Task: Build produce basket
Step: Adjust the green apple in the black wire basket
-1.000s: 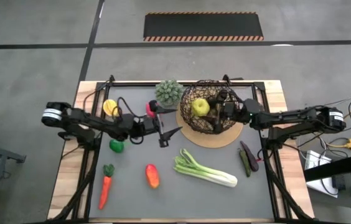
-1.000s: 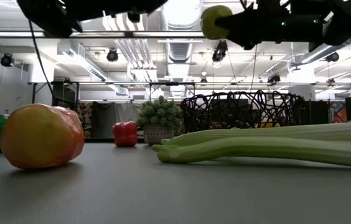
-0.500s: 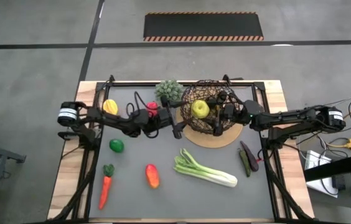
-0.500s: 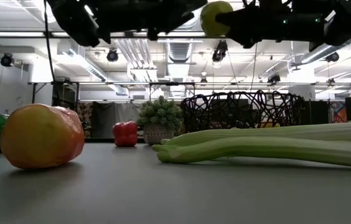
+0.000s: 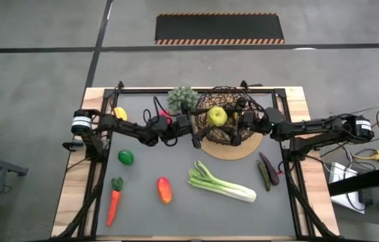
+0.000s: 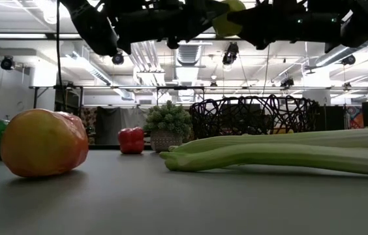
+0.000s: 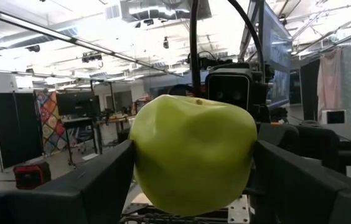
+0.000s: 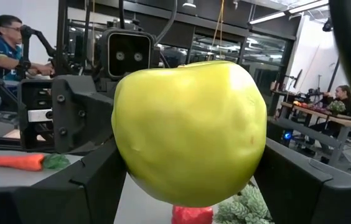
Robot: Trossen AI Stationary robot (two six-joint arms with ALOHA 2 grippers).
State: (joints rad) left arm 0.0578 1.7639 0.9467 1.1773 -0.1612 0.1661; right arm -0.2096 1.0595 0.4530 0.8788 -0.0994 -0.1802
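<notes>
A yellow-green apple (image 5: pixel 218 115) hangs above the dark wire basket (image 5: pixel 245 102), which stands on a tan round mat (image 5: pixel 243 152). My right gripper (image 5: pixel 232 121) reaches in from the table's right and is shut on the apple (image 8: pixel 188 130). My left gripper (image 5: pixel 205 128) comes from the left and is open. Its two fingers stand on either side of the same apple (image 7: pixel 194 155). My right gripper pinches the apple's two sides (image 8: pixel 124 158) between its fingers (image 8: pixel 79 186), coming about level from the table's right. The apple is lifted clear over the basket. My left gripper has a finger (image 7: pixel 94 186) close on each side of the apple; whether they touch it I cannot tell.
On the grey table lie a green-white stalk (image 5: pixel 220 183), a red-orange piece (image 5: pixel 164 189), a carrot (image 5: pixel 113 202), a green piece (image 5: pixel 125 157), a yellow piece (image 5: pixel 119 113) and a dark purple piece (image 5: pixel 267 171). A small potted plant (image 5: pixel 183 97) stands beside the basket.
My left gripper has swung toward the table's right and far edges, up to the apple, and its fingers now stand on both sides of it. The apple and my right gripper have stayed where they were.
</notes>
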